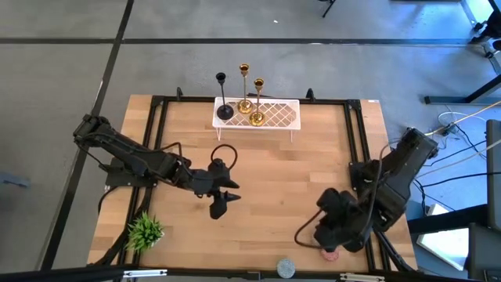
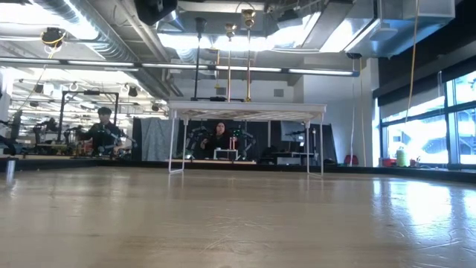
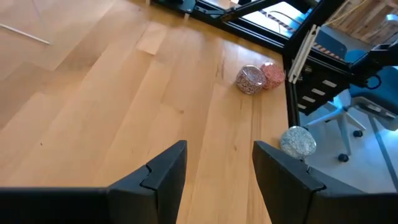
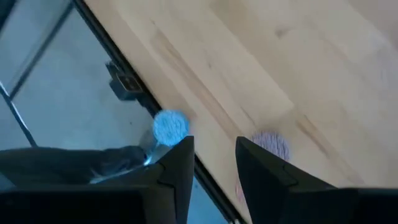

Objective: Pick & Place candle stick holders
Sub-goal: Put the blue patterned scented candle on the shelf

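Observation:
Three candle stick holders stand by their round bases on a white lattice rack (image 1: 274, 116) at the table's far middle: a matte black one (image 1: 224, 108) at its left and two shiny gold ones (image 1: 245, 102) (image 1: 257, 116). In the low view their stems rise above the rack (image 2: 245, 112): the black (image 2: 198, 59), the gold (image 2: 229, 63) (image 2: 248, 56). My left gripper (image 1: 223, 204) is open and empty over the table's middle left, its fingers (image 3: 168, 171) apart. My right gripper (image 1: 333, 235) is open and empty at the near right.
A small green plant (image 1: 145, 231) stands at the near left corner. A pinkish ball (image 1: 329, 252) lies by my right gripper, and a silvery ball (image 1: 286, 269) sits at the near edge. Black frame rails (image 1: 160, 129) border the table. People sit in the room behind (image 2: 219, 138).

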Controlling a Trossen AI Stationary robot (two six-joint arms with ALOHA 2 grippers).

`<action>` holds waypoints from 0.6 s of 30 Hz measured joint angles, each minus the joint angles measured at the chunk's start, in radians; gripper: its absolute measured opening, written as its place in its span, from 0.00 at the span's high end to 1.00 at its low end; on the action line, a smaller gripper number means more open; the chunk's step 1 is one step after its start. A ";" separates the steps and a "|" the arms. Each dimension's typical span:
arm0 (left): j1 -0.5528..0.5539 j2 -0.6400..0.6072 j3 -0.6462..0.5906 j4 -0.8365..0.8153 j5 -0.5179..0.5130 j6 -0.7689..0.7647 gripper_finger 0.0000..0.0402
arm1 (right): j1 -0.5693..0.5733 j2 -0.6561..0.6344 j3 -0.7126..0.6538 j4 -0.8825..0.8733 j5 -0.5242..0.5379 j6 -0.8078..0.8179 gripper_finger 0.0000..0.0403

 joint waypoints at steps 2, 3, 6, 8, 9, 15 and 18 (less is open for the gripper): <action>0.000 0.000 0.000 0.000 -0.001 0.005 0.55 | 0.018 0.015 0.000 -0.011 -0.029 0.004 0.68; 0.000 0.000 0.000 0.000 -0.001 0.008 0.55 | 0.024 0.026 0.000 -0.018 -0.049 0.004 0.67; 0.000 0.000 0.000 0.000 -0.002 0.016 0.55 | 0.043 0.071 0.000 -0.053 -0.108 -0.024 0.62; 0.001 0.000 0.000 -0.001 -0.006 0.027 0.55 | 0.055 0.104 0.000 -0.075 -0.125 -0.042 0.58; 0.001 0.000 0.000 -0.001 -0.011 0.032 0.55 | 0.061 0.124 0.000 -0.088 -0.131 -0.050 0.56; 0.001 0.000 0.000 -0.001 -0.025 0.034 0.55 | 0.059 0.241 -0.001 -0.088 -0.199 -0.071 0.43; 0.001 0.001 0.000 -0.001 -0.025 0.033 0.55 | 0.050 0.283 -0.001 -0.011 -0.226 -0.080 0.39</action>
